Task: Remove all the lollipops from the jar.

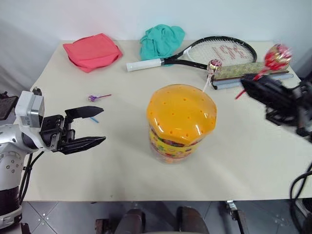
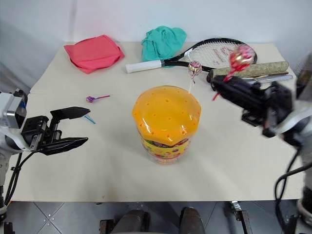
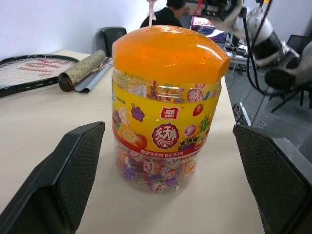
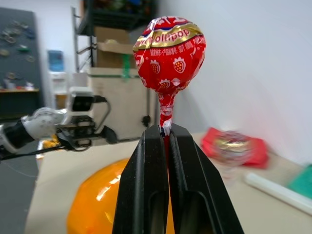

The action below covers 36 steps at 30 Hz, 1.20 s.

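The jar (image 1: 179, 127), a clear tub of sweets under a domed orange lid (image 1: 181, 112), stands mid-table. A pink lollipop (image 1: 214, 65) on a white stick pokes up from the lid's far right rim. My right gripper (image 1: 246, 81) hovers right of the jar, shut on the stick of a red strawberry lollipop (image 4: 169, 53). A purple lollipop (image 1: 92, 98) lies on the table to the left. Close by, a blue stick (image 2: 89, 119) shows beside my left gripper (image 1: 103, 125). That gripper is open and empty, left of the jar and apart from it, its fingers (image 3: 73, 170) facing it.
At the table's back lie a red cloth (image 1: 92, 51), a teal cloth (image 1: 161, 40), a tennis racket (image 1: 214, 51) and a rolled mat (image 1: 243, 70). The table's front edge (image 1: 161, 199) runs well below the jar.
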Each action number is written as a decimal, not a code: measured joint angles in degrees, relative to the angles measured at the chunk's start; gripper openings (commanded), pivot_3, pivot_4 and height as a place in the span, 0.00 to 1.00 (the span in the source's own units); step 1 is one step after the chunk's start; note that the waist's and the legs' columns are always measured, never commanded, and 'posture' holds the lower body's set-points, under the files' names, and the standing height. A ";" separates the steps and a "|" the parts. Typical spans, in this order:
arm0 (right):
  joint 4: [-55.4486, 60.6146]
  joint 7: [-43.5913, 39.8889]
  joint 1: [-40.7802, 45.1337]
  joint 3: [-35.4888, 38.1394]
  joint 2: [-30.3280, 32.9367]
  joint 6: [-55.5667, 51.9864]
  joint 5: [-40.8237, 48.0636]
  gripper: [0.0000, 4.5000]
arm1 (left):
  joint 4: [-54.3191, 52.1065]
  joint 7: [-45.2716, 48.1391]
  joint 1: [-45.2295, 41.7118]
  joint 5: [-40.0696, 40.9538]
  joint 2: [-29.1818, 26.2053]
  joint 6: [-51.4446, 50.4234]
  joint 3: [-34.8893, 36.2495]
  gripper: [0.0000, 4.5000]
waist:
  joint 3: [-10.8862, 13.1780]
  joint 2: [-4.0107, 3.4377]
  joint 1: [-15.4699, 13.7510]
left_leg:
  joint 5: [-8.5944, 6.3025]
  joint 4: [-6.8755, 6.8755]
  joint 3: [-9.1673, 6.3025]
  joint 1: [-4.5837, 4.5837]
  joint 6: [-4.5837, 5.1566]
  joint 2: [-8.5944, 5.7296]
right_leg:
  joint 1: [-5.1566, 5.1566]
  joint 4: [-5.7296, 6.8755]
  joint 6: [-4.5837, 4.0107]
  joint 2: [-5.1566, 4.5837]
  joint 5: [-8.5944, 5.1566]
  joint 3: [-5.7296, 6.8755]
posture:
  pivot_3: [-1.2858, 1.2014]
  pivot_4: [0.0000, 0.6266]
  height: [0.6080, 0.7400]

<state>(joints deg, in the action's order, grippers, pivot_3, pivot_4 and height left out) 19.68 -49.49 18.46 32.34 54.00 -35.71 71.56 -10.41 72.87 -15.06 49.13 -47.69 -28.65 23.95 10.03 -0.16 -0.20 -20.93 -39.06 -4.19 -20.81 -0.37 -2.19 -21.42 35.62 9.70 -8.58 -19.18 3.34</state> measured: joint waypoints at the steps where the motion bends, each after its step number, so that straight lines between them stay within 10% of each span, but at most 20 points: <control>1: -2.94 -0.47 -1.57 1.31 2.36 -1.14 -1.01 0.01 | 0.01 -0.03 -0.05 -0.01 0.04 0.03 -0.17 1.00 | 0.00 0.00 0.03 | -0.01 -0.02 0.01 -0.02 0.01 -0.03 | 0.00 -0.01 0.00 0.00 0.00 0.01 | 0.52 0.24 1.00; 7: -25.71 -0.84 -9.01 -12.16 13.48 -0.14 -28.69 0.01 | -0.34 0.08 0.44 -0.08 0.07 0.80 -0.48 1.00 | 0.01 -0.04 0.51 | -0.01 -0.04 0.22 -0.05 0.02 -0.08 | -0.11 -0.01 0.00 0.02 0.00 -0.06 | 0.52 0.24 1.00; 17: -38.73 0.11 -3.04 -26.17 10.93 2.82 -48.62 0.01 | -2.88 -0.89 3.65 0.04 0.09 0.91 -0.13 1.00 | 0.14 -0.50 1.71 | 0.00 -0.05 0.17 -0.13 0.00 -0.04 | -0.16 -0.02 0.00 0.02 0.00 0.05 | 0.52 0.24 1.00; 30: -34.22 -13.99 -15.01 -12.35 9.23 14.15 -45.98 0.87 | -1.68 -1.37 4.75 -0.20 -0.82 1.34 1.73 1.00 | 0.14 -0.50 1.13 | 0.00 -0.10 0.15 -0.21 0.00 -0.07 | -0.14 -0.09 0.03 0.00 0.01 0.14 | 0.52 0.24 1.00; 36: -24.07 -20.89 -8.48 -2.81 6.82 16.20 -34.58 0.87 | 0.49 -1.28 4.93 -0.74 -1.02 2.51 3.09 1.00 | 0.15 -0.50 1.76 | 0.01 -0.12 0.15 -0.16 -0.02 0.05 | -0.11 -0.09 0.03 0.04 0.01 0.17 | 0.52 0.24 1.00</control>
<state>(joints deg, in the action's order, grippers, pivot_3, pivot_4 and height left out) -4.39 -70.38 9.97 29.53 60.83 -19.51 36.98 -9.92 71.58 -10.13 48.39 -48.71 -26.14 27.03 10.18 -0.66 1.56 -20.92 -39.18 -4.04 -20.97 -0.39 -2.15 -21.53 35.53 9.73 -8.54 -19.17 3.50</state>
